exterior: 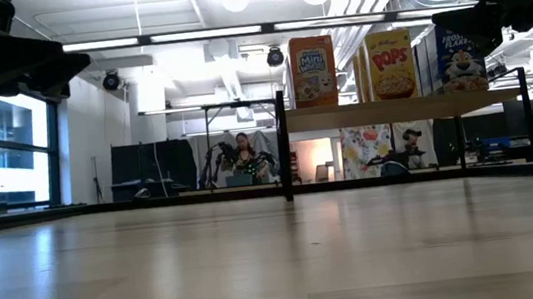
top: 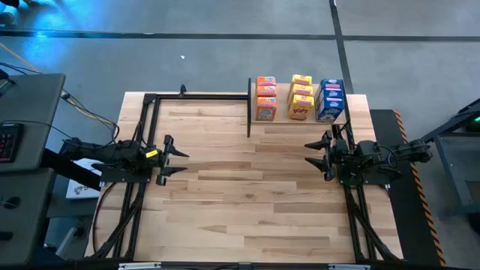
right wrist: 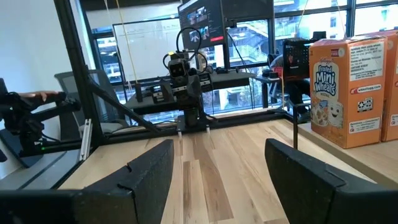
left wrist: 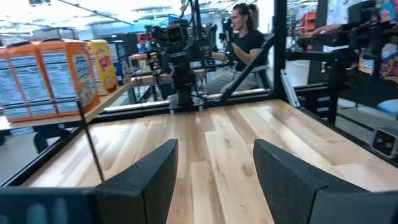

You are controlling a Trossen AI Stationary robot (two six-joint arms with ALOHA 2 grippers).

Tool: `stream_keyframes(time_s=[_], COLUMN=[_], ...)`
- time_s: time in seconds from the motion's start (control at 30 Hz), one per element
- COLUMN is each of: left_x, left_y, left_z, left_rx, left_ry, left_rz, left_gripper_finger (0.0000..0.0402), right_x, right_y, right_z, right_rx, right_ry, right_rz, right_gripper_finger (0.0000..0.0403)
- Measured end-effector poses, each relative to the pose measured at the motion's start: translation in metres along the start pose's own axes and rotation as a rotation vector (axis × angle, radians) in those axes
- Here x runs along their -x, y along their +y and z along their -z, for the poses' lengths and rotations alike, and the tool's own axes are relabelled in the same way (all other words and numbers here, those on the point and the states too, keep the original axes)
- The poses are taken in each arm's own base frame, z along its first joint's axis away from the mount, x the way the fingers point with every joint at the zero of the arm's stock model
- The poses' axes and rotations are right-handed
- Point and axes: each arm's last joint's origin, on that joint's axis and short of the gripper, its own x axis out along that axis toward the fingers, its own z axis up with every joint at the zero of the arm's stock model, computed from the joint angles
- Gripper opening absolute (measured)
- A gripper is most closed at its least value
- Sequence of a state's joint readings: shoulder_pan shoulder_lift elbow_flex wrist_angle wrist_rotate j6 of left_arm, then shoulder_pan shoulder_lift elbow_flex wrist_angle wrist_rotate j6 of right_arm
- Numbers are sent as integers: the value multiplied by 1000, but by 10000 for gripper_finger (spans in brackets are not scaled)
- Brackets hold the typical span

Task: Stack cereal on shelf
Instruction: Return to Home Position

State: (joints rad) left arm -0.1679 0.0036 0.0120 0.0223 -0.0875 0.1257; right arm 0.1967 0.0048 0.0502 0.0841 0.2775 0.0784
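Several small cereal boxes stand on the shelf [top: 300,122] at the table's far right, in three rows: orange [top: 265,97], yellow [top: 301,97] and blue [top: 331,100]. In the low view their fronts [exterior: 313,71] show above the shelf board [exterior: 393,110]. The orange boxes also show in the left wrist view [left wrist: 46,78] and the right wrist view [right wrist: 345,90]. My left gripper [top: 180,156] is open and empty over the table's left side. My right gripper [top: 313,156] is open and empty over the right side, nearer than the shelf.
A black metal frame [top: 195,96] runs along the table's far and side edges. The wooden tabletop [top: 247,195] stretches between the two grippers. A person sits beyond the table's right side in the left wrist view [left wrist: 245,46], another person shows far off in the low view [exterior: 243,157].
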Motion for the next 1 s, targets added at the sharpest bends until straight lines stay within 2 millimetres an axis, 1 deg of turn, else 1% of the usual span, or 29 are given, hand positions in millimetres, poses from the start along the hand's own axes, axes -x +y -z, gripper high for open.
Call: stream_keyframes(time_s=[0.43,1.0], left_x=[0,0], left_y=[9,10], left_z=[1,1], left_rx=[-3,-2], left_ry=[12,13], left_rz=[-97,-99], left_gripper_finger=[200,200], right_x=[0,0], right_y=[0,0], right_z=[0,0], right_rx=[0,0], right_ry=[0,1], right_rz=[0,0], right_gripper_finger=[245,245])
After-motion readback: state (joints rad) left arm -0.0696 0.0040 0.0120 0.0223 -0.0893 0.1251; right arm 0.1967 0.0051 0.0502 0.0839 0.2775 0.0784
